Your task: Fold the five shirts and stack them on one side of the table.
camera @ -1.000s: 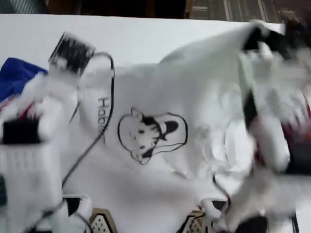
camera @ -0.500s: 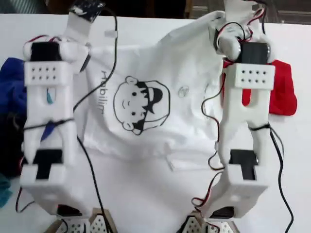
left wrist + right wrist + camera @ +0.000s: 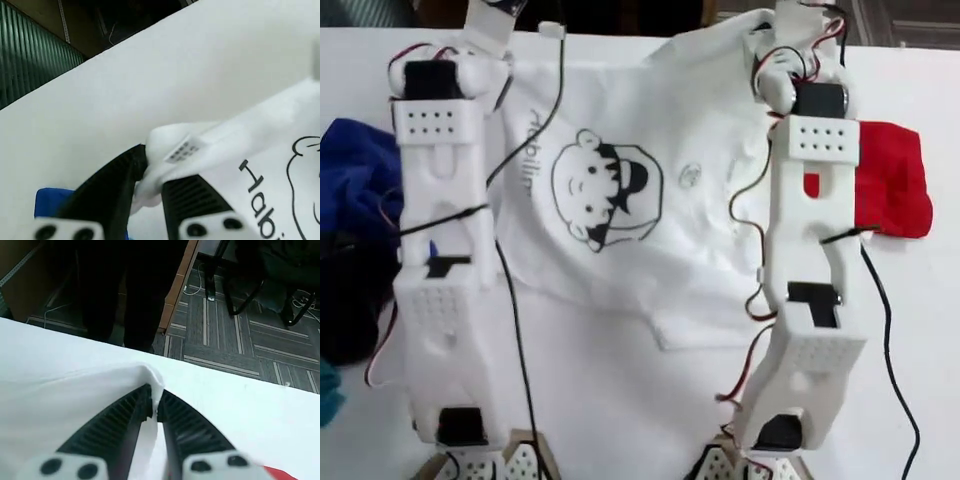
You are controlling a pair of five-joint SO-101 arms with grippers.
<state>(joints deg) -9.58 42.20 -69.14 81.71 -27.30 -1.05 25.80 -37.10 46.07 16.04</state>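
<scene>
Found left gripper point(image 3: 150, 172) clamped on a corner of the white shirt point(image 3: 650, 240), a small printed tag point(image 3: 184, 149) just beside its jaws. Found right gripper point(image 3: 154, 397) pinched closed on another edge. Noted shirt spread on bench point(image 3: 620, 400) between the grippers, cartoon face point(image 3: 608, 195) and black lettering point(image 3: 257, 200) upward. Noted red shirt point(image 3: 890, 185) near right gripper, blue shirt point(image 3: 355, 180) near left.

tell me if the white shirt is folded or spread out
Spread out: the white shirt lies open, print up, left hand and right hand each pinching a far edge.
</scene>
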